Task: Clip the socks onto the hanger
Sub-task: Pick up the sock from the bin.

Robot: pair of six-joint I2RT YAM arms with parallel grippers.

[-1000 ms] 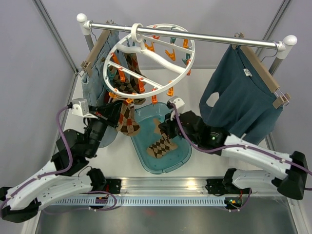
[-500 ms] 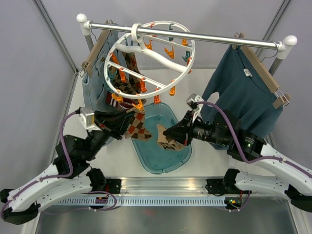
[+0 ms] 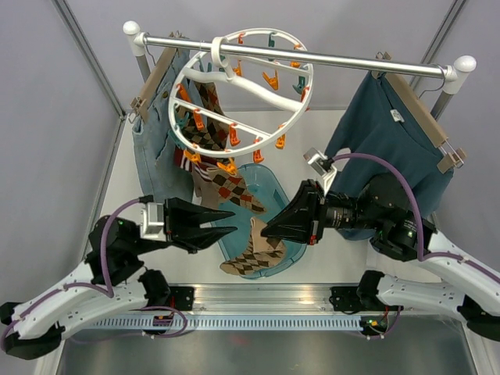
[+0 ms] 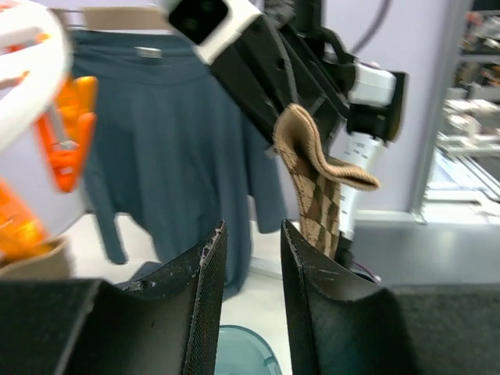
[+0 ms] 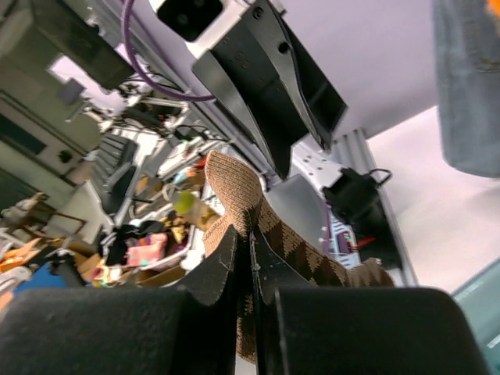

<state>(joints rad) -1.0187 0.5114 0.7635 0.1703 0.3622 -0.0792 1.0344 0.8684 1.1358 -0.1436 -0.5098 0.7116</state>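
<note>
The right tool is clamping its fingers together on the folded cuff end of one argyle sock. The sock is hanging down from the fingertips, and its lower end is hanging free in the air above the teal tub on the desk below the tool. In the right wrist view the fingers are pressing flat on the fabric with no gap showing, and the tan cuff is sticking out beyond the tips.

The left tool is pointing straight at the right tool, tip facing tip, with a short gap between them. Its jaws are standing apart with nothing between them. In the left wrist view the held sock is showing just beyond the parted fingertips, pinched in the opposite black fingers.

The hanger is hanging by its hook from the metal rail, above and beyond both tools. The clipped socks are hanging from its ring beyond the left tool's tips, and the lowest one is dangling over the far end of the tub. The jeans are hanging beyond the left tool, and the teal sweater beyond the right tool's arm.
</note>
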